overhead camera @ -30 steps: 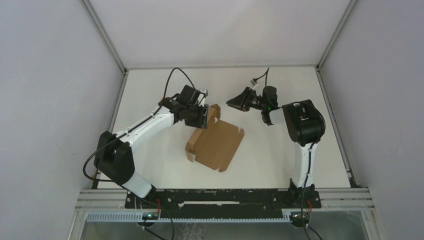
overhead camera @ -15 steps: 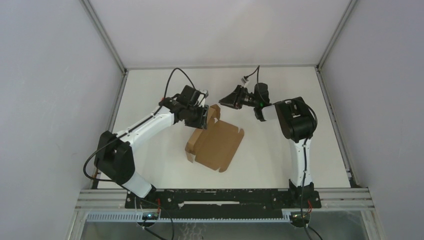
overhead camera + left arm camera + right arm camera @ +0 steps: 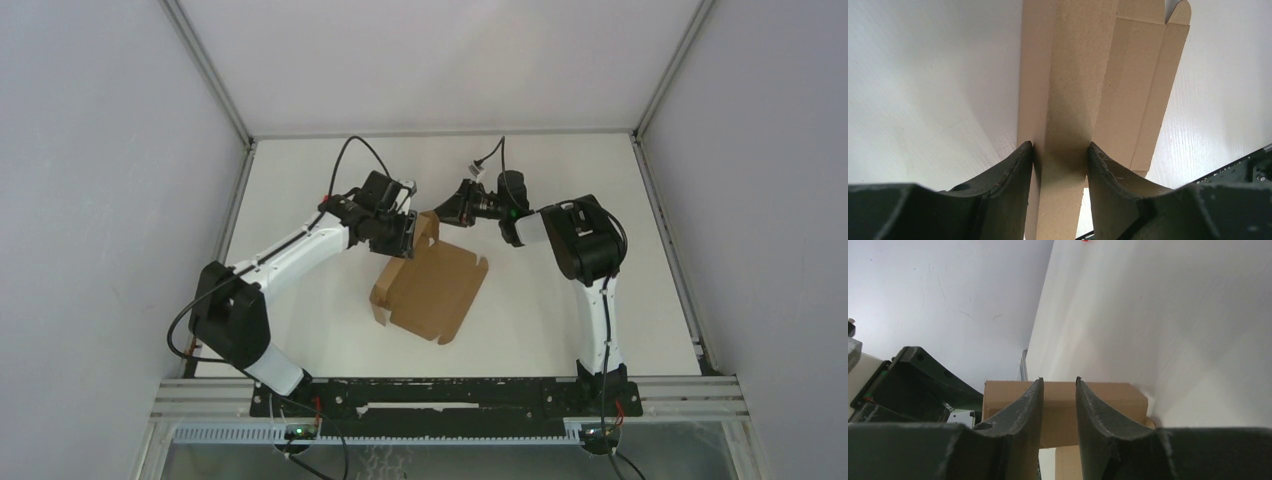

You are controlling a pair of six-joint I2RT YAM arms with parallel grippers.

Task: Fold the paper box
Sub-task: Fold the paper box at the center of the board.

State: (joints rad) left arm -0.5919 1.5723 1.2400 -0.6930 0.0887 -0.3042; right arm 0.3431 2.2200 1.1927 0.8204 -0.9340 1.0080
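Observation:
The paper box point(image 3: 436, 285) is a brown die-cut cardboard sheet lying mid-table, partly folded, with a raised flap at its far left corner. My left gripper point(image 3: 405, 236) is shut on that upright side strip; in the left wrist view the gripper point(image 3: 1060, 150) pinches the strip point(image 3: 1073, 75) between both fingers. My right gripper point(image 3: 449, 208) hovers just to the right of the raised flap. In the right wrist view it point(image 3: 1058, 385) is open by a narrow gap and empty, with the brown flap point(image 3: 1108, 405) just beyond its fingertips.
The left arm's black wrist point(image 3: 913, 385) sits close behind the flap in the right wrist view. A tiny red speck point(image 3: 1085, 240) lies far off on the table. Metal frame rails point(image 3: 240, 200) and grey walls border the white table point(image 3: 560, 330).
My right gripper has moved a little left, to right beside the raised flap. The left gripper and the box have not moved.

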